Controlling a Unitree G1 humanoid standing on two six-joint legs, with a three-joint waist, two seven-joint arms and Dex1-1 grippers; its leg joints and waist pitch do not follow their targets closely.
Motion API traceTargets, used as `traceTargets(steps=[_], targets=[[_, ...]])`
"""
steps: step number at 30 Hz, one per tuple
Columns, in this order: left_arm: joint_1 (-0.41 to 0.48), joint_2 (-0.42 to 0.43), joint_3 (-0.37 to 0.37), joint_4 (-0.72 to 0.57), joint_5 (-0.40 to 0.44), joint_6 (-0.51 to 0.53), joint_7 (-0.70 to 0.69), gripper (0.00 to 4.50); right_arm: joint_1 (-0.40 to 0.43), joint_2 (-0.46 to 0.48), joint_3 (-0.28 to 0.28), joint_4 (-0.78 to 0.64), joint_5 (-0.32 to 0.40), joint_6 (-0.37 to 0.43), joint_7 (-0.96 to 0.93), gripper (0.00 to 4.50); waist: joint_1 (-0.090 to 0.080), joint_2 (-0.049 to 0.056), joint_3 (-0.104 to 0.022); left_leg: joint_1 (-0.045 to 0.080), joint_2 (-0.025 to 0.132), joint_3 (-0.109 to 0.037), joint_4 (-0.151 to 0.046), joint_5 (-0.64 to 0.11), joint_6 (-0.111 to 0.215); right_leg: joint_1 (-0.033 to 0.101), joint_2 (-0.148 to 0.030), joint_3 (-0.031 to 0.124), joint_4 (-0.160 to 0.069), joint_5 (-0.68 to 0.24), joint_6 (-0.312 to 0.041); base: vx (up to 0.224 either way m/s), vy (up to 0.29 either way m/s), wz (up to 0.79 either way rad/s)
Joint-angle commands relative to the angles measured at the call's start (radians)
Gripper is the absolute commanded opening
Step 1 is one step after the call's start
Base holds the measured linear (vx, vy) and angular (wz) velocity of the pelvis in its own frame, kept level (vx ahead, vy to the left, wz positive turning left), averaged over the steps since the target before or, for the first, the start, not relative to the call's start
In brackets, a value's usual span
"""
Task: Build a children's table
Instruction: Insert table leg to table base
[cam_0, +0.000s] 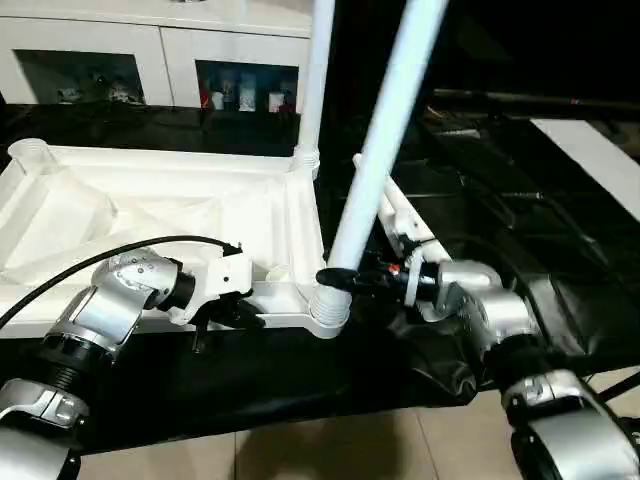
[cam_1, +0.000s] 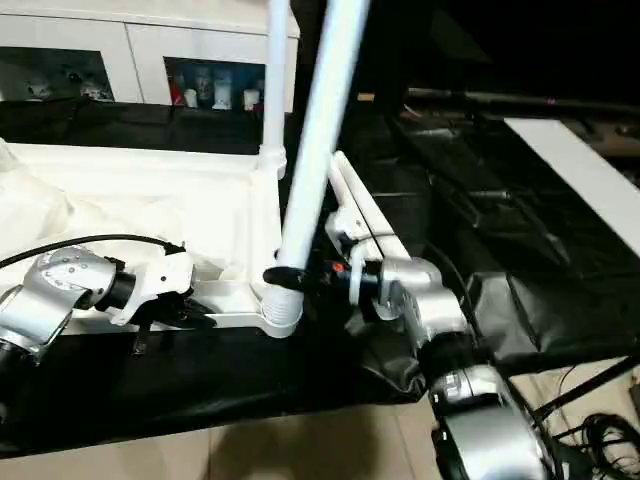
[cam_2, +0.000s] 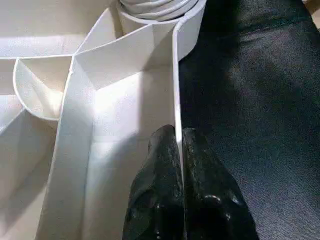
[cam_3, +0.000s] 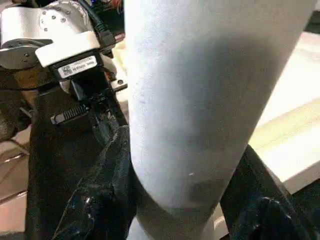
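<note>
The children's table top (cam_0: 150, 210) lies upside down, ribs up, on a black cloth. My left gripper (cam_2: 178, 145) is shut on the thin near rim of the top, one finger on each side of it. One white leg (cam_0: 318, 70) stands upright in the far right corner socket. A second leg (cam_0: 385, 130) leans to the right, its lower end in the near right corner socket (cam_0: 328, 310). My right gripper (cam_0: 340, 280) is shut on this leg just above the socket, with a black finger (cam_3: 112, 170) on either side. Spare legs (cam_0: 405, 215) lie beside the top's right edge.
A white glass-door cabinet (cam_0: 150, 50) stands behind the work. A white board (cam_0: 595, 155) lies at the far right on the black cloth. The cloth's near edge drops to a tiled floor (cam_0: 350, 450), with cables (cam_1: 600, 430) at the lower right.
</note>
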Motion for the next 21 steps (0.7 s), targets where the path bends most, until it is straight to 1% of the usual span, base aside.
traceTargets(steps=[1,3,6,7,8,9,10,11,12,13,14,15,17,18,20,21], targets=[[0.016,0.000,-0.036,0.008,0.008,-0.009,-0.033,0.00,0.086,-0.044,0.038,0.047,-0.115,-0.011,-0.081,1.82,-0.002,0.026,-0.032,0.005,0.054,-0.013,-0.063,-0.101,0.037,0.023,-0.089,0.056,-0.052,0.096,-0.248,0.000,0.000,0.00],[0.016,-0.001,-0.036,0.008,0.009,-0.007,-0.032,0.00,0.105,-0.041,0.044,0.014,-0.118,-0.020,-0.086,1.82,-0.001,0.026,-0.033,0.007,0.054,-0.014,-0.063,-0.104,0.035,0.023,-0.089,0.057,-0.054,0.096,-0.240,0.000,0.000,0.00],[0.016,-0.004,-0.038,0.008,0.009,-0.005,-0.030,0.00,0.137,-0.036,0.062,-0.047,-0.118,-0.013,-0.084,1.82,-0.003,0.026,-0.033,0.005,0.052,-0.014,-0.063,-0.091,0.043,0.024,-0.088,0.058,-0.053,0.115,-0.239,0.000,0.000,0.00],[0.016,-0.004,-0.038,0.008,0.009,-0.005,-0.030,0.00,0.137,-0.036,0.062,-0.047,-0.118,-0.013,-0.084,1.82,-0.004,0.025,-0.031,0.004,0.052,-0.014,-0.064,-0.097,0.045,0.024,-0.089,0.058,-0.055,0.102,-0.237,0.000,0.000,0.00],[0.015,-0.004,-0.039,0.009,0.009,-0.005,-0.030,0.00,0.142,-0.036,0.075,-0.058,-0.121,-0.007,-0.079,1.82,-0.005,0.024,-0.030,0.004,0.052,-0.014,-0.064,-0.104,0.045,0.023,-0.089,0.058,-0.056,0.089,-0.237,0.000,0.000,0.00],[0.013,-0.006,-0.040,0.010,0.010,-0.005,-0.029,0.00,0.143,-0.037,0.089,-0.061,-0.128,-0.006,-0.073,1.82,-0.007,0.022,-0.030,0.004,0.052,-0.014,-0.065,-0.116,0.042,0.023,-0.090,0.058,-0.058,0.061,-0.236,0.000,0.000,0.00],[0.011,-0.007,-0.041,0.012,0.010,-0.006,-0.029,0.00,0.140,-0.037,0.104,-0.060,-0.138,-0.006,-0.067,1.82,-0.007,0.024,-0.029,0.004,0.053,-0.015,-0.066,-0.119,0.040,0.023,-0.090,0.058,-0.059,0.052,-0.235,0.000,0.000,0.00],[0.010,-0.008,-0.042,0.013,0.011,-0.006,-0.028,0.00,0.137,-0.039,0.115,-0.057,-0.145,-0.003,-0.061,1.82,-0.008,0.022,-0.028,0.003,0.052,-0.015,-0.066,-0.122,0.039,0.022,-0.089,0.058,-0.060,0.038,-0.232,0.000,0.000,0.00],[0.010,-0.008,-0.042,0.013,0.011,-0.006,-0.028,0.00,0.136,-0.040,0.118,-0.057,-0.148,-0.003,-0.058,1.82,-0.010,0.023,-0.027,0.004,0.052,-0.015,-0.067,-0.126,0.038,0.021,-0.090,0.059,-0.061,0.027,-0.229,0.000,0.000,0.00],[0.008,-0.010,-0.043,0.015,0.012,-0.008,-0.027,0.00,0.132,-0.047,0.150,-0.054,-0.173,-0.002,-0.035,1.82,-0.012,0.017,-0.026,0.003,0.053,-0.015,-0.067,-0.131,0.039,0.020,-0.089,0.059,-0.062,0.016,-0.228,0.000,0.000,0.00],[0.008,-0.010,-0.043,0.015,0.012,-0.008,-0.027,0.00,0.132,-0.047,0.150,-0.054,-0.173,-0.002,-0.035,1.82,-0.012,0.019,-0.026,0.003,0.052,-0.016,-0.067,-0.129,0.039,0.021,-0.090,0.059,-0.062,0.012,-0.226,0.000,0.000,0.00],[0.007,-0.011,-0.043,0.017,0.014,-0.009,-0.026,0.00,0.128,-0.057,0.186,-0.050,-0.200,-0.006,-0.007,1.82,-0.013,0.017,-0.024,0.002,0.052,-0.016,-0.067,-0.140,0.042,0.019,-0.090,0.059,-0.065,-0.011,-0.223,0.000,0.000,0.00],[0.007,-0.011,-0.043,0.016,0.014,-0.009,-0.025,0.00,0.121,-0.056,0.199,-0.040,-0.209,-0.010,-0.001,1.82,-0.015,0.017,-0.024,0.002,0.053,-0.016,-0.067,-0.143,0.040,0.019,-0.092,0.059,-0.066,-0.028,-0.218,0.000,0.000,0.00],[0.007,-0.011,-0.043,0.016,0.014,-0.009,-0.025,0.00,0.121,-0.056,0.199,-0.040,-0.209,-0.010,-0.001,1.82,-0.015,0.017,-0.025,0.003,0.054,-0.016,-0.067,-0.130,0.042,0.018,-0.091,0.060,-0.065,-0.019,-0.217,0.000,0.000,0.00],[0.011,-0.009,-0.043,0.013,0.013,-0.009,-0.025,0.00,0.108,-0.052,0.210,-0.025,-0.216,-0.008,0.012,1.82,-0.016,0.015,-0.022,0.004,0.054,-0.016,-0.068,-0.132,0.043,0.016,-0.090,0.060,-0.067,-0.022,-0.214,0.000,0.000,0.00],[0.012,-0.009,-0.043,0.012,0.013,-0.010,-0.025,0.00,0.100,-0.049,0.215,-0.010,-0.223,-0.014,0.015,1.82,-0.016,0.016,-0.023,0.005,0.055,-0.017,-0.070,-0.139,0.038,0.014,-0.091,0.060,-0.067,-0.026,-0.213,0.000,0.000,0.00]])
